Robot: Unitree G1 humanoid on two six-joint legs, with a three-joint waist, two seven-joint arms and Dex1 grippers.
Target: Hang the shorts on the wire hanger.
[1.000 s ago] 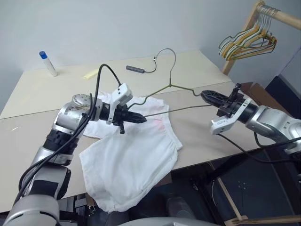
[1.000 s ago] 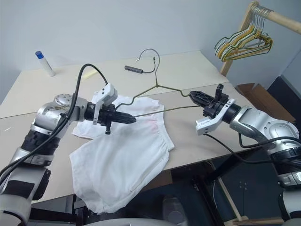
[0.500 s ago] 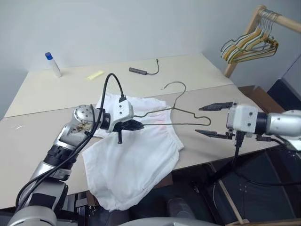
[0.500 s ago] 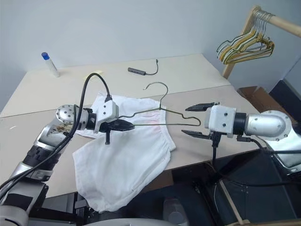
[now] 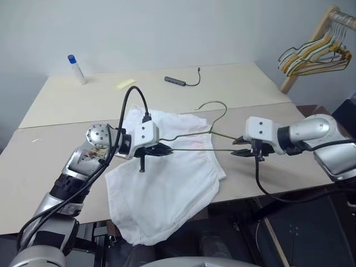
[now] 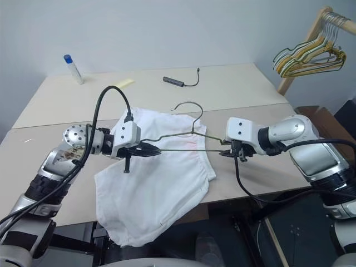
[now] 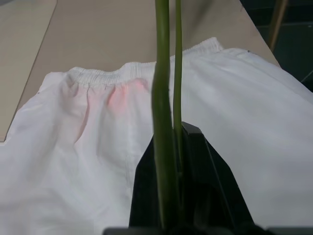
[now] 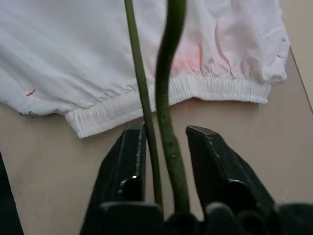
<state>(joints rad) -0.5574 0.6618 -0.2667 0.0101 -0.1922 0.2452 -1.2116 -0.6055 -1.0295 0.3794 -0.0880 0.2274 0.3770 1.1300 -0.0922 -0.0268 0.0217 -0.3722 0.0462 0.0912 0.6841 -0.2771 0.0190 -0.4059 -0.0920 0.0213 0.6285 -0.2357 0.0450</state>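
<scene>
The white shorts (image 5: 167, 189) lie spread on the table, waistband (image 8: 161, 95) toward the right, one leg drooping over the front edge. Just above them the thin olive wire hanger (image 5: 211, 129) is held nearly flat, its hook (image 6: 186, 104) pointing toward the back of the table. My left gripper (image 5: 163, 149) is shut on the hanger's left end, and both wires (image 7: 162, 98) run out between its fingers. My right gripper (image 5: 240, 152) is closing on the hanger's right corner, two wires (image 8: 166, 98) sitting between its black fingers (image 8: 129, 152).
A wooden rack with several hangers (image 5: 314, 53) stands off the table's right side. At the back of the table (image 5: 50, 167) lie a blue-capped white bottle (image 5: 75, 68), a yellow note (image 5: 125, 83) and a black cable with a dark bar end (image 5: 177, 81).
The right gripper opened off the hanger's right corner, rolled over, sank and is closing on it again. The hanger dropped from tilted up to nearly flat over the shorts. The camera has shifted.
</scene>
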